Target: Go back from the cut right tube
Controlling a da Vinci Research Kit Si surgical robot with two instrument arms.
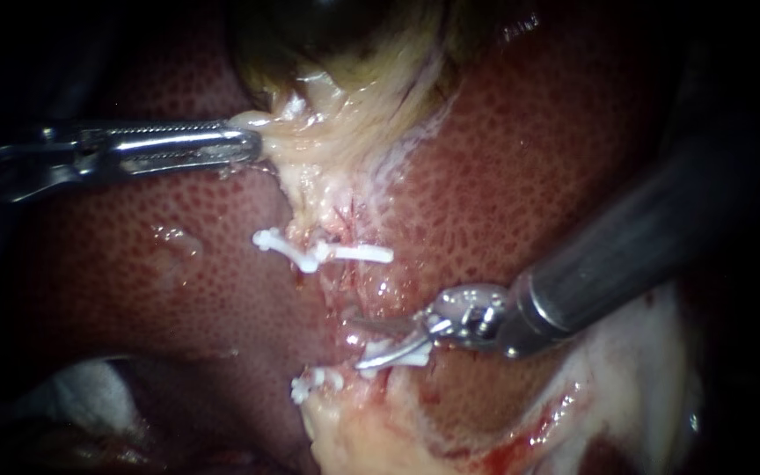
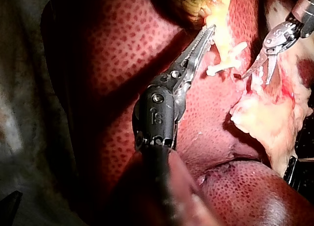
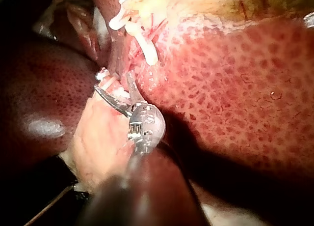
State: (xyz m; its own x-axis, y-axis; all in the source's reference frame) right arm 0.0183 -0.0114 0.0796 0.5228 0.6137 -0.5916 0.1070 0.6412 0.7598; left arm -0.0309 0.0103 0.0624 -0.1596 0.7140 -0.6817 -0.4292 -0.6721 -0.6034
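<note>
Liver (image 1: pixel 529 176), mottled red, fills the scene, with the dark gallbladder (image 1: pixel 327 26) at its upper edge. From the left, the left instrument (image 1: pixel 255 145) reaches across, its jaws pressed together on the pale tissue (image 1: pixel 310 149) that hangs below the gallbladder. The right instrument (image 1: pixel 354 341) has its two blades parted by a narrow gap and grips nothing; its lower blade lies against a white clip (image 1: pixel 398 356). The cut right tube (image 1: pixel 358 295) sits just above those blades, its raw ends between that clip and an upper clip (image 1: pixel 358 253).
</note>
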